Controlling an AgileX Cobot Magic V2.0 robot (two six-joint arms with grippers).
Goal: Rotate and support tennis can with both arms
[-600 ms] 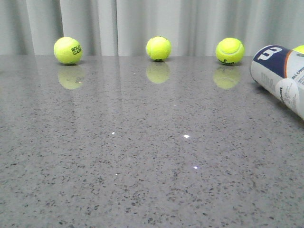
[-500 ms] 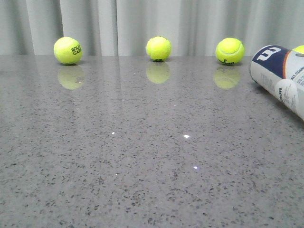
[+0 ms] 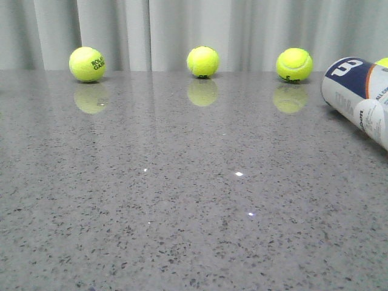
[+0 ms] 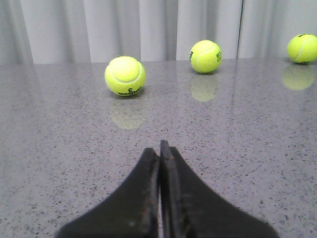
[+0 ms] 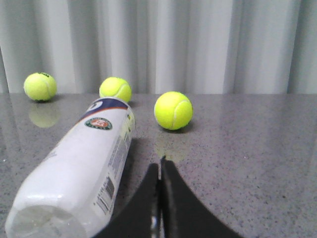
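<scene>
Tennis can (image 3: 359, 100) lies on its side at the far right of the grey speckled table (image 3: 182, 200), cut off by the right edge of the front view. Navy band with white W faces the middle of the table; an orange stripe follows, then white label. Partial text "ALL COU" readable; the rest is cut off. A round white patch carries small dark lettering, too small to read.

Right wrist view: the can runs long-axis away from the camera, clear capped end nearest, navy end farthest. Round badge on the label, wording not legible. Fine print and a barcode-like block down the side, unreadable.

Three balls in a row along the back by the grey curtain (image 3: 182, 30): left ball (image 3: 87, 64) reads "ROLA GARR", partly turned away; middle ball (image 3: 202, 61) and right ball (image 3: 294, 64) show dark marks, not legible. A fourth ball (image 3: 382, 62) peeks from behind the can, mostly hidden.

Left gripper (image 4: 160, 148): fingers pressed together, holding nothing, above bare table. Right gripper (image 5: 160, 166): likewise closed and empty, tips just beside the can, not touching it.

Neither arm appears in the front view.
</scene>
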